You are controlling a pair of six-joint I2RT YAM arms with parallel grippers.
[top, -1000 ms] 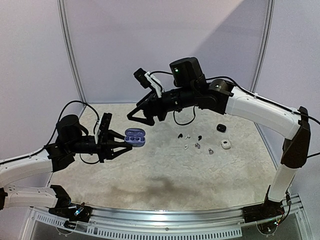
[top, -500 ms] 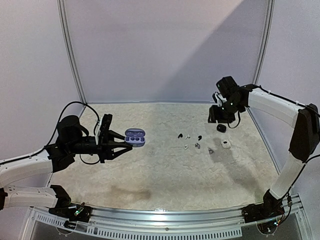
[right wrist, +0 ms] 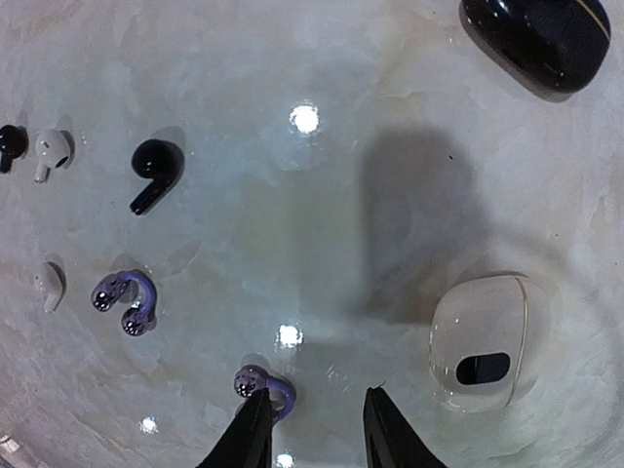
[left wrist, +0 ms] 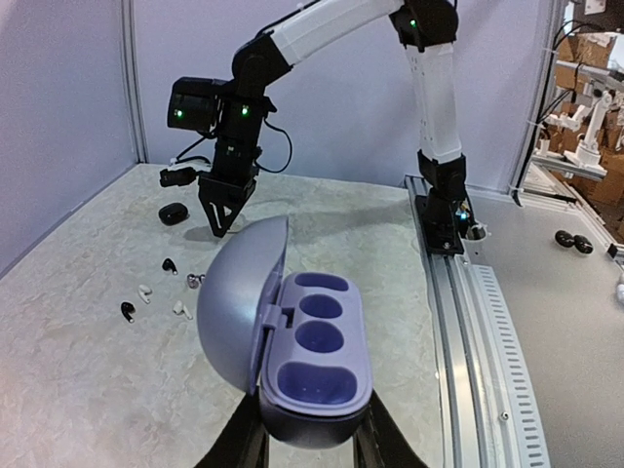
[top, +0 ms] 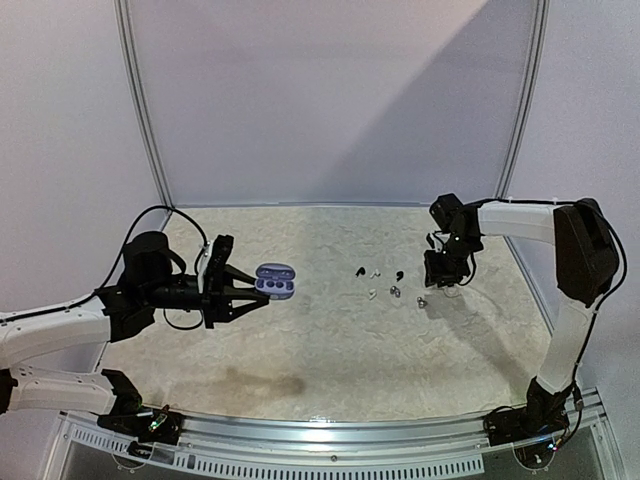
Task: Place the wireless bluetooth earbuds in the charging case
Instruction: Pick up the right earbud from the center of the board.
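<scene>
The marbled table [top: 330, 340] carries everything. The left gripper [top: 250, 297] is clamped on the base of the purple charging case [left wrist: 312, 361], held off the table with its lid swung up and 4 hollows showing. The right gripper [right wrist: 317, 429] hangs over the loose pieces, jaws apart with nothing between them. A white case [right wrist: 483, 341] lies just beside its fingers and a black case [right wrist: 541, 39] well ahead. 1 silvery-purple earbud [right wrist: 261, 386] sits just off a fingertip. A second silvery-purple earbud [right wrist: 125, 300], a black earbud [right wrist: 154, 174] and a white earbud [right wrist: 51, 148] lie farther out.
</scene>
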